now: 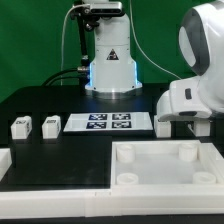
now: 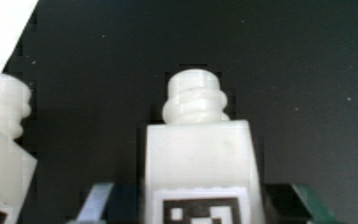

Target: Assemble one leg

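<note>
In the wrist view one leg [image 2: 202, 140], a small white block with a ribbed round peg and a black-and-white tag, lies on the black table between my fingers. My gripper [image 2: 206, 205] is closed on the leg, with one finger [image 2: 114, 200] on each side. A second leg [image 2: 2, 130] lies beside it. In the exterior view the gripper [image 1: 186, 127] is low over the table at the right, next to a leg [image 1: 165, 127]. Two more legs [image 1: 19, 127] [image 1: 50, 125] stand at the left.
The marker board [image 1: 108, 123] lies in the middle, in front of the robot base [image 1: 110, 70]. The large white tray-like part with round sockets [image 1: 135, 180] fills the front right. A white rim piece [image 1: 45, 172] lies at the front left.
</note>
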Robot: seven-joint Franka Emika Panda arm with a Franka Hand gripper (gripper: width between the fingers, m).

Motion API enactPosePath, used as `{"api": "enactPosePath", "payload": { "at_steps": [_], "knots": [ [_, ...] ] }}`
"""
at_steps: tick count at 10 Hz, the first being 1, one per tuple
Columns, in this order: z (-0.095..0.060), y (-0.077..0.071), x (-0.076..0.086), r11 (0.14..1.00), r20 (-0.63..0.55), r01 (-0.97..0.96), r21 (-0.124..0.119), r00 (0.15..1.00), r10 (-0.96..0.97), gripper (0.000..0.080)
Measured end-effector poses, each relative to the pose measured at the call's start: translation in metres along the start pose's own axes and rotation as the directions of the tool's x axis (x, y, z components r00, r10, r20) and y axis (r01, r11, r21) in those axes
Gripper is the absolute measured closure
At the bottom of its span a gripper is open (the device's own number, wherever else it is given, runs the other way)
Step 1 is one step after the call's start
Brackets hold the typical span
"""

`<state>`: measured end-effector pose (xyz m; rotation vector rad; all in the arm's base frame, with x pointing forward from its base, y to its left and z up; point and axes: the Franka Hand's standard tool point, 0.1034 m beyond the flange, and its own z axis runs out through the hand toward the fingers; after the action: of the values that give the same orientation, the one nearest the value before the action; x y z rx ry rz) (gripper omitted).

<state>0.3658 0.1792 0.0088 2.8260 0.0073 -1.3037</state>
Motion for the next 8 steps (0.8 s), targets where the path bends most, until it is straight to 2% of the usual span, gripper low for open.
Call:
{"api": "enactPosePath", "payload": {
  "at_steps": [1, 4, 6, 7, 8],
  "knots": [
    [-0.004, 0.003, 0.000, 1.000, -0.003, 0.015, -0.004, 1.000, -0.015, 0.0513],
    [-0.060, 0.027, -0.009, 0.995, -0.092, 0.102, 0.009, 0.991, -0.100, 0.0512],
    [-0.092, 0.051, -0.018, 0.989, -0.154, 0.147, 0.018, 0.978, -0.142, 0.0512],
    [-0.111, 0.061, -0.011, 0.987, -0.274, 0.156, 0.024, 0.951, -0.144, 0.0512],
    [-0.129, 0.069, -0.018, 0.987, -0.372, 0.157, 0.020, 0.918, -0.138, 0.0511]
  ]
}}
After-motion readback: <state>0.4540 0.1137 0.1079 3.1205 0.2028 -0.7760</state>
